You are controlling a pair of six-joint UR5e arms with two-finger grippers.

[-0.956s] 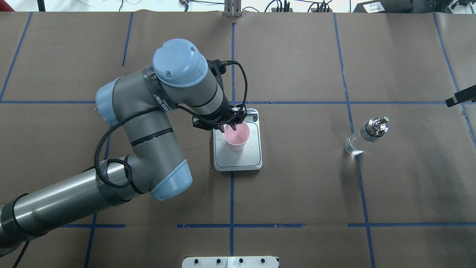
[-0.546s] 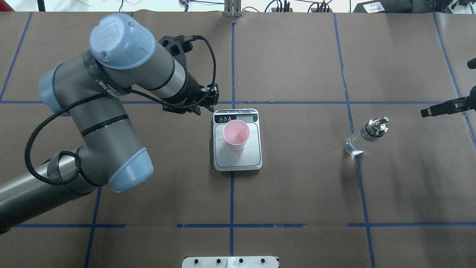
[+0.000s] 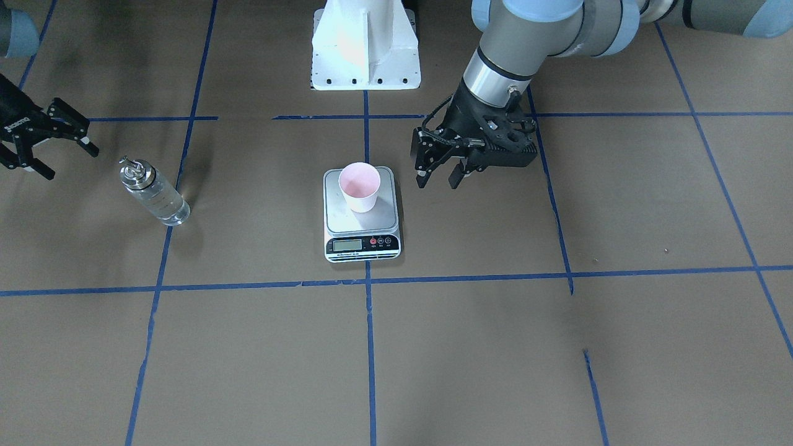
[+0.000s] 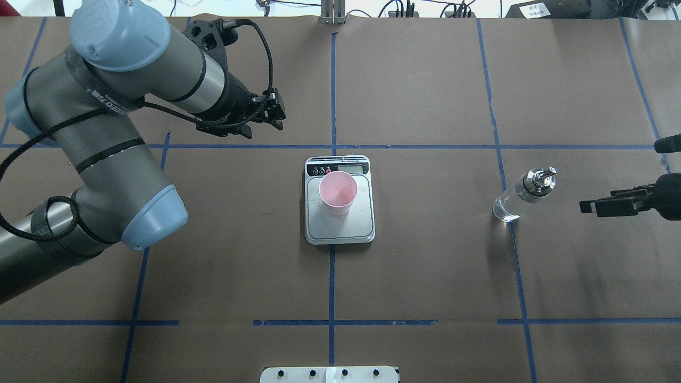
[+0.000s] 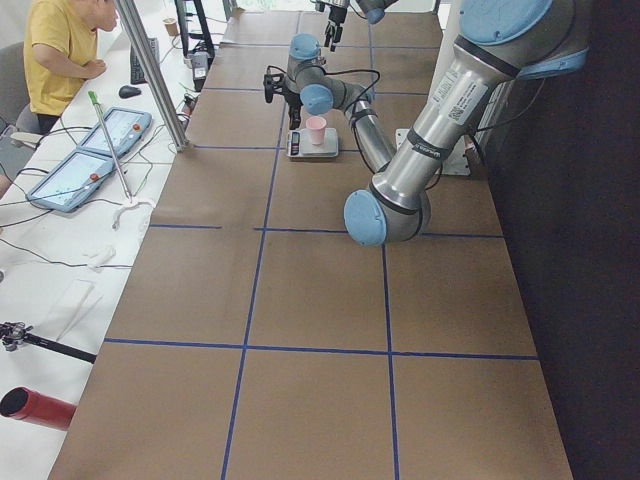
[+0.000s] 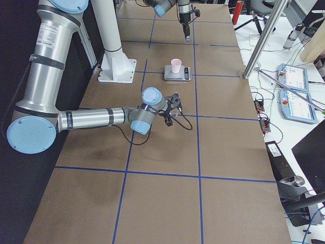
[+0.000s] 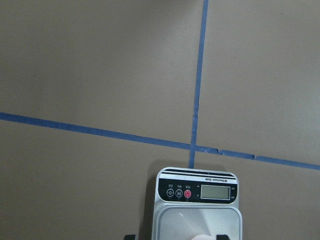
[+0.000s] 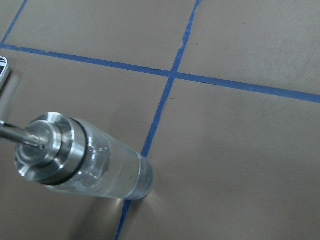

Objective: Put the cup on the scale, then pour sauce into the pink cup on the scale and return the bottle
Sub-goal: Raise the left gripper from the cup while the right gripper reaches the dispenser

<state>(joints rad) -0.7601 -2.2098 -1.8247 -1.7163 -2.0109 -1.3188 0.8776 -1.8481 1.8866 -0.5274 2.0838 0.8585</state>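
Right fingers (image 3: 38, 169) gape wide and empty, near the bottle (image 4: 524, 194) at its 3 o'clock from overhead, not touching. Better to close squarely on the glass mid-body and keep it upright. The cup (image 4: 337, 192) stands on the scale (image 4: 340, 229) at the bottle's 9 o'clock. Left fingers (image 3: 421, 167) hang parted and empty at the scale's 10 o'clock.

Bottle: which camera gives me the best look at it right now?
The right wrist-mounted view: the bottle fills much of the frame, silver cap and clear glass sharp. The overhead and front-facing views show it whole but small, standing on the table. The side views barely show it.
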